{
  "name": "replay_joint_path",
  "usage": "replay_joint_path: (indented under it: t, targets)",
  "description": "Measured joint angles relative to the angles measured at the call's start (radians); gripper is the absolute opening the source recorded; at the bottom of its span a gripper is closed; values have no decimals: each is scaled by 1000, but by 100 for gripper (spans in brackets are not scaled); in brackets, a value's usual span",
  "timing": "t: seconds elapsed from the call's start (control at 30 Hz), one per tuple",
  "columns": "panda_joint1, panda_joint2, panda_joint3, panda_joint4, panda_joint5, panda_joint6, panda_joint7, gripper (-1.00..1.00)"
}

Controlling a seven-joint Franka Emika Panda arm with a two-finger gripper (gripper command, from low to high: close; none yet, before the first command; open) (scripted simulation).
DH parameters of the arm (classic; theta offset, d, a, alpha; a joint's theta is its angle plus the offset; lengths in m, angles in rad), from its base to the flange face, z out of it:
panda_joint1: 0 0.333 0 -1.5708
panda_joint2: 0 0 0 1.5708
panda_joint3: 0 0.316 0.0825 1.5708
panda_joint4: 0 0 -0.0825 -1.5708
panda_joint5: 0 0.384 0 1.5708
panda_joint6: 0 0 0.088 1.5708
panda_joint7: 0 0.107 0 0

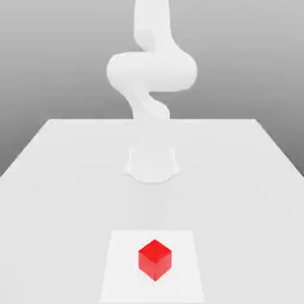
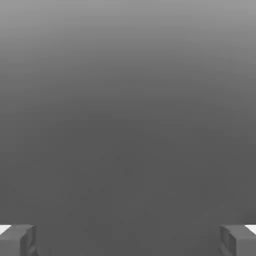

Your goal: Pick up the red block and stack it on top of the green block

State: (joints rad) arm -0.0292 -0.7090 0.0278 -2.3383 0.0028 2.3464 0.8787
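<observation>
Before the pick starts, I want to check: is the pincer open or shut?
Open. In the hand view the pincer has its two fingers far apart at opposite edges, with nothing between them.

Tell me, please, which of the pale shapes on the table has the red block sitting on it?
The square patch nearest the camera: the red block stands on it. The round shape farther back is the arm's own base.

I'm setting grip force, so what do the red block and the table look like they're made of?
Red block: looks like smooth matte plastic, uniform colour with no grain, though a render leaves that open. Table: plain white matte surface, no visible texture; material unclear.
</observation>
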Motion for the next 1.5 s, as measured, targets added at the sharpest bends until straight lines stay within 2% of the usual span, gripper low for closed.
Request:
replay_joint_path:
  t: [0.37, 0.57, 0.7, 0.9, 0.93, 1.13, 1.33, 1.5]
  targets:
    - [-108, 404, 113, -171, -15, 208, 370, 0]
    - [-135, 623, 141, -262, -38, 319, 578, 0]
    - [-129, 767, 137, -320, -43, 396, 705, 0]
    - [-76, 985, 68, -303, -117, 569, 787, 0]
    - [-70, 1004, 61, -301, -123, 585, 792, -100]
    - [-67, 1014, 57, -299, -129, 595, 796, -100]
    - [-96, 841, 102, -326, -53, 450, 741, -100]
    - [-164, 858, 37, -201, 1, 342, 785, -100]
